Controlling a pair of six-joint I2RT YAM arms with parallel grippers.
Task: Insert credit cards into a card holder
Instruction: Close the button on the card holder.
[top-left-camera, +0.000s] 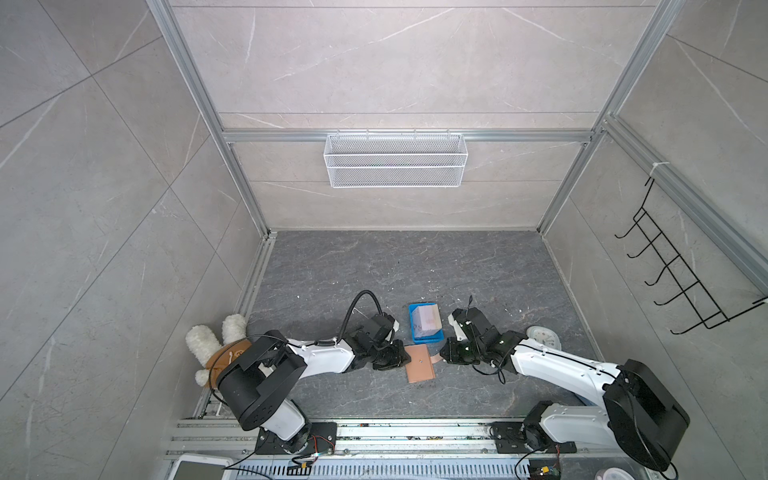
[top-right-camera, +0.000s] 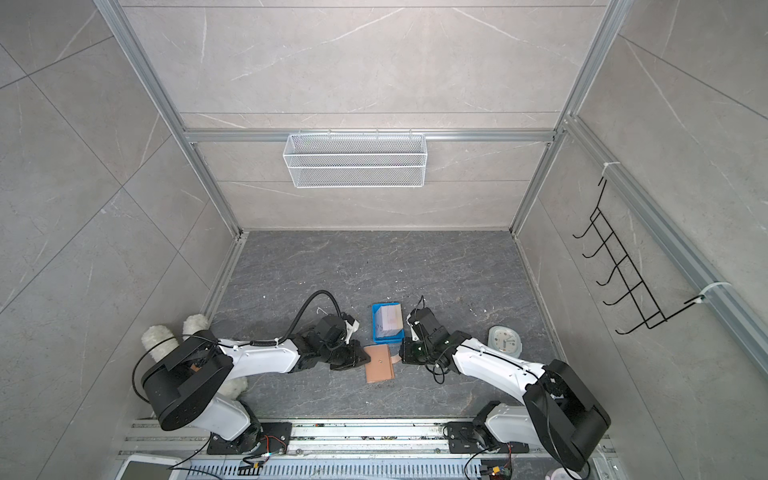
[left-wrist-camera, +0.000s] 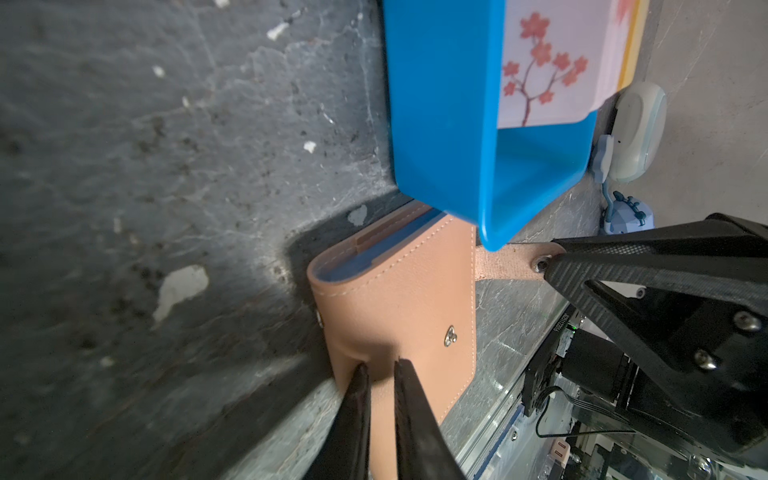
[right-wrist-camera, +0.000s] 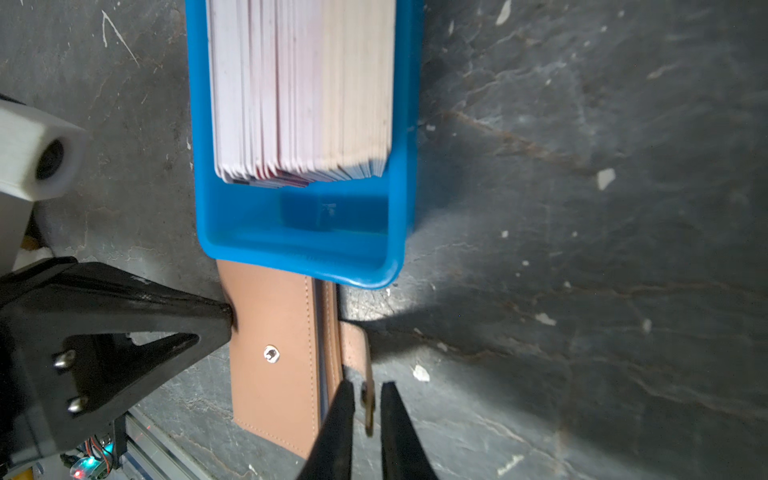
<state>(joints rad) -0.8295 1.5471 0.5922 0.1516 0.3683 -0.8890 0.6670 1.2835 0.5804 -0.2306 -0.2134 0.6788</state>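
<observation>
The card holder was seen lying closed on the dark table, between the two arms and just beside the near end of a blue tray. The credit cards were stacked on edge inside that tray, packed toward its far end. In the left wrist view, the front card was marked with a pink blossom branch. None of the cards was held.

The left tool was clamped on the card holder's folded edge, on the robot's left side, with the leather pinched between the two narrow black fingers. The right tool was partly open around the snap tab, which stuck out unfastened from the holder's opposite side. The tab stood loose between its fingers, and the stud on the cover was left exposed. A bluish lining could be made out along the holder's open edge.

A white plush toy was placed at the table's left margin and a small round clock behind the right arm.
</observation>
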